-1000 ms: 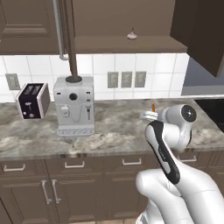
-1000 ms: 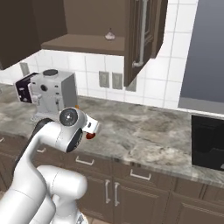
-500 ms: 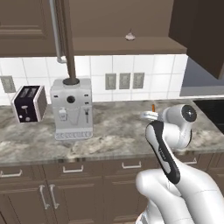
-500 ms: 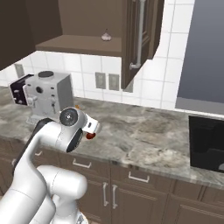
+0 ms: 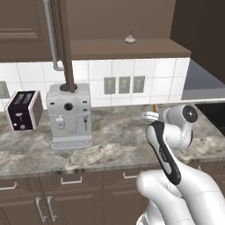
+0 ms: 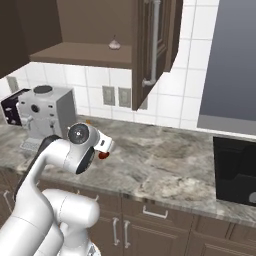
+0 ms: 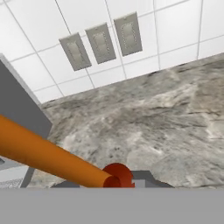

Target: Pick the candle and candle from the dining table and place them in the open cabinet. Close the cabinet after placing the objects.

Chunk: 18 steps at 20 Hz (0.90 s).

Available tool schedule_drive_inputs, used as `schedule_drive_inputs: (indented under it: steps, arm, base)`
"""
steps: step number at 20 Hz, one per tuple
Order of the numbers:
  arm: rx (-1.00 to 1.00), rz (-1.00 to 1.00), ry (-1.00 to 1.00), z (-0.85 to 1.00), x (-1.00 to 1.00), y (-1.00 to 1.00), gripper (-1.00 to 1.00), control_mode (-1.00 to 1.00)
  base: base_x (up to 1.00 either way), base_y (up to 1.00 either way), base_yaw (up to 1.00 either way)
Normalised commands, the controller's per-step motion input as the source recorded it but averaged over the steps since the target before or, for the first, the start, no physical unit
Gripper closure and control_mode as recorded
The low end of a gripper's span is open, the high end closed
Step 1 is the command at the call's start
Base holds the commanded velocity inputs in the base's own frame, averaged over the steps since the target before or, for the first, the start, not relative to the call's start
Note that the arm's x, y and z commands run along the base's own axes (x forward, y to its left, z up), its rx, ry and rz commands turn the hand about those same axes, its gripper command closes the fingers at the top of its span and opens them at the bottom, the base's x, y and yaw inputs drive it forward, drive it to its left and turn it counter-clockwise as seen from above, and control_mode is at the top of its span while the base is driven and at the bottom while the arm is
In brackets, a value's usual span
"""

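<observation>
Carrying the orange taper candle [image 7: 48, 156] while the base slides sideways along the table [image 5: 118, 140].

Whole scene has shifted in both base views over the last second: toaster [image 5: 24, 110] and coffee machine [image 5: 69, 115] have moved leftward in the left base view, so the camera moved, not the things. Open cabinet [image 6: 75, 52] now sits more squarely ahead, its shelf carrying the stubby cream candle [image 6: 114, 44] already. By my reading, one candle is placed and the second is on its way; door still stands open. Hand [image 6: 105, 150] is clamped narrow on the taper's red holder [image 7: 117, 175], the taper slanting across the hand view. Arm stays folded tight, elbow high, hand held low just over the table's front half, well below the shelf. A long lift upward remains.
</observation>
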Motion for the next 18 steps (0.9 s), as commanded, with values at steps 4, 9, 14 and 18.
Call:
schedule_drive_inputs:
  steps: [4, 9, 14, 18]
  arm:
    - [0.00, 0.00, 0.00, 0.00, 0.00, 0.00, 1.00, 1.00]
    - [0.00, 0.00, 0.00, 0.00, 0.00, 0.00, 1.00, 1.00]
    - [0.00, 0.00, -0.01, 0.03, 0.00, 0.00, 1.00, -1.00]
    - [0.00, 0.00, -0.16, 0.51, -0.05, 0.02, 1.00, -1.00]
  base:
    - [0.10, 0.13, -0.01]
    - [0.00, 0.06, 0.00]
    - [0.00, 0.04, 0.00]
    - [0.00, 0.00, 0.00]
